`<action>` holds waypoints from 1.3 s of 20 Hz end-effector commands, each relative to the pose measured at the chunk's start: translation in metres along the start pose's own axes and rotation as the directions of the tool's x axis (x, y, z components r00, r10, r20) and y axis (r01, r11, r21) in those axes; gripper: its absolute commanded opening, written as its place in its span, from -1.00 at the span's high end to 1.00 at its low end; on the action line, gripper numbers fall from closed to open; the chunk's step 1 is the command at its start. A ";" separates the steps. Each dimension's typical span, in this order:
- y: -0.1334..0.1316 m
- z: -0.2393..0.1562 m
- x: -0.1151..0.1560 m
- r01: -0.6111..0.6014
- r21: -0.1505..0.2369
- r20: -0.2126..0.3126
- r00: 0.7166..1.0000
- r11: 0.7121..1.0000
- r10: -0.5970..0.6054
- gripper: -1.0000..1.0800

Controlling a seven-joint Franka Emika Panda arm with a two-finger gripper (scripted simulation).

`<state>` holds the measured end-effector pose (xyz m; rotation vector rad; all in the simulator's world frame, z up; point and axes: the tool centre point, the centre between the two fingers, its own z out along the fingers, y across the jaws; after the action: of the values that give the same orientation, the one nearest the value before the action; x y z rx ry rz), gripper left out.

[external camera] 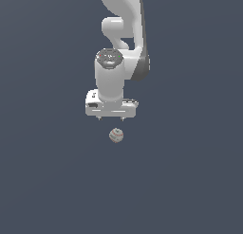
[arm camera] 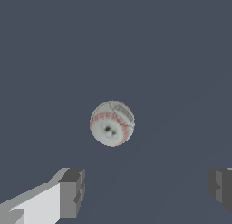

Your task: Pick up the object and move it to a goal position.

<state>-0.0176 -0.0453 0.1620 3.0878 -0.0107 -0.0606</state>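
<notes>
The object is a small pale grey-white ball (external camera: 116, 135) with faint reddish marks, lying on the dark grey floor. In the wrist view the ball (arm camera: 112, 123) shows reddish stitching and a dark spot. My gripper (external camera: 111, 118) hangs above the ball and a little behind it in the exterior view, not touching it. It is open: the two fingers (arm camera: 72, 191) stand wide apart, nothing lies between them, and the gap (arm camera: 146, 191) is far wider than the ball. The ball sits ahead of the fingertips, outside the gap.
The white arm (external camera: 118, 48) rises behind the gripper toward the top of the exterior view. The plain dark grey floor (external camera: 47, 181) surrounds the ball with no other objects visible.
</notes>
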 end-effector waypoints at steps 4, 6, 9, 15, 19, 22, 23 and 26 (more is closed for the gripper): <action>-0.001 0.002 0.001 0.019 0.001 -0.001 1.000 1.000 -0.019 -0.92; -0.001 0.004 0.001 0.036 0.002 -0.002 0.999 0.999 -0.036 -0.92; -0.003 0.008 0.003 0.072 0.004 -0.005 0.997 0.997 -0.072 -0.92; -0.007 0.021 0.007 0.180 0.011 -0.014 0.984 0.984 -0.180 -0.92; -0.011 0.032 0.011 0.277 0.016 -0.024 0.961 0.961 -0.276 -0.92; -0.014 0.040 0.013 0.349 0.020 -0.033 0.937 0.937 -0.349 -0.92; -0.015 0.043 0.014 0.370 0.021 -0.036 0.929 0.929 -0.370 -0.92; -0.018 0.050 0.016 0.425 0.023 -0.044 0.905 0.905 -0.424 -0.92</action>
<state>-0.0046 -0.0317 0.1144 3.0642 0.6209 -0.0235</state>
